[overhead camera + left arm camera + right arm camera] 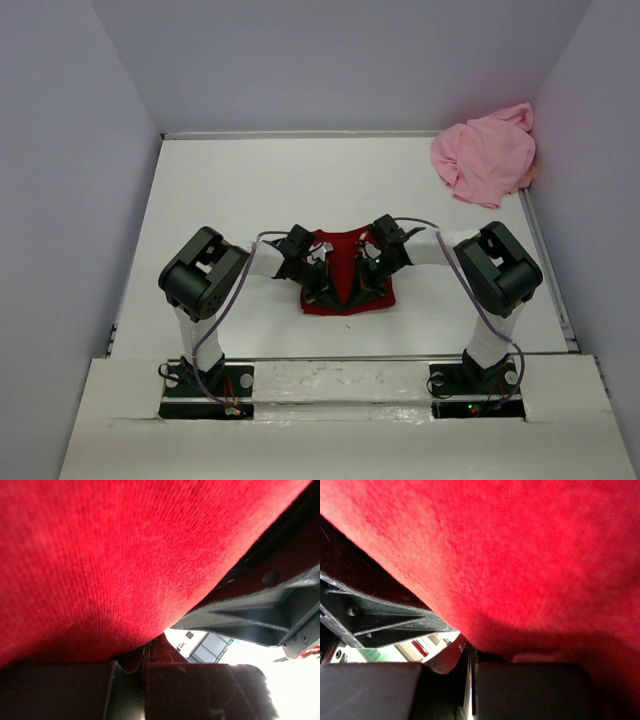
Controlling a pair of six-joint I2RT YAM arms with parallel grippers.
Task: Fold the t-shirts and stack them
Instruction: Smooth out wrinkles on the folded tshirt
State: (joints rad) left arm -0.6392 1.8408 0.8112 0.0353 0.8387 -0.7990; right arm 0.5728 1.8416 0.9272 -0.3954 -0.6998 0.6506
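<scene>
Top external view: folding of the dark red t-shirt (335, 243), a fine-knit, roughly rectangular bundle at mid-tabletop (230, 200). The left jaws and right jaws were each shut and empty, pressing on top of its cloth. The next move called for smoothing the cloth outward. The light pink t-shirt (485, 155) lay crumpled in the far right corner.

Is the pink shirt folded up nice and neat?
No, the pink shirt lies crumpled in a heap at the far right corner of the table.
</scene>
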